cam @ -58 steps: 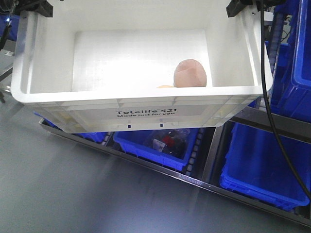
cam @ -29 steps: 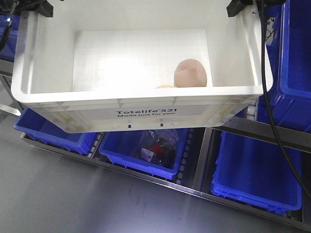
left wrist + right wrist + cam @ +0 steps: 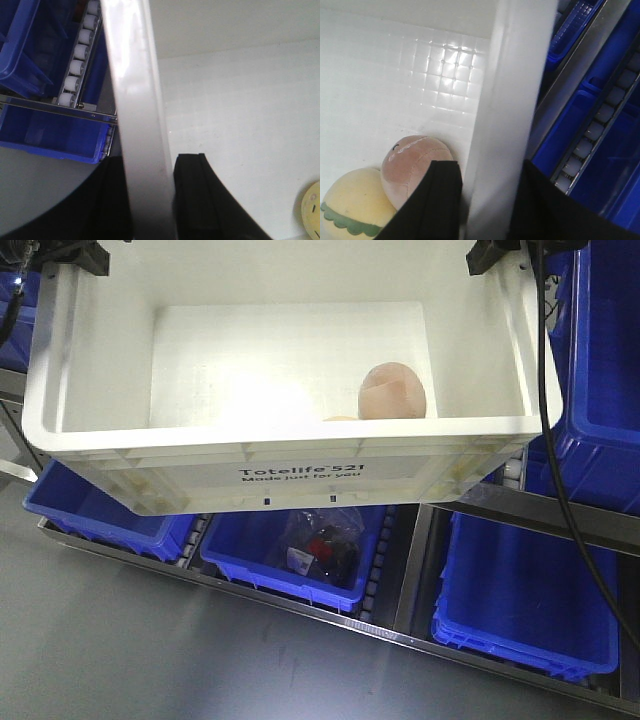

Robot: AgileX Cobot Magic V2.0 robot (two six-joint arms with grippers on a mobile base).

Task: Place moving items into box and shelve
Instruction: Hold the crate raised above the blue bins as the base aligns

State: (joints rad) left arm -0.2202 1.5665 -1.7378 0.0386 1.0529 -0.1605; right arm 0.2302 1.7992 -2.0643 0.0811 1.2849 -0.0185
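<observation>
Since a second ago the blue bins and shelf rail below have slid across the front view and now sit squarer, with more of the left bin showing; the crate and both grippers keep their place in the frame.

Left gripper (image 3: 149, 192) is clamped on the crate's left wall, one black finger (image 3: 200, 200) inside and the other outside. Right gripper (image 3: 487, 200) grips the right wall the same way, its inner finger (image 3: 437, 200) just beside the pink lump (image 3: 410, 160).

Between them the white crate (image 3: 300, 452) hangs tilted above the shelf, printed side nearest the camera. Both lumps lie on its floor by the right wall, touching: the pink one and the yellow lump (image 3: 350, 200) with a green scalloped edge, which barely peeks over the near rim in the front view.

Under the crate stand blue bins (image 3: 525, 590) on roller tracks (image 3: 75, 75); the middle bin holds a clear bag (image 3: 322, 540) with red and black contents. A metal shelf rail (image 3: 300, 597) edges the grey floor (image 3: 120, 650).
</observation>
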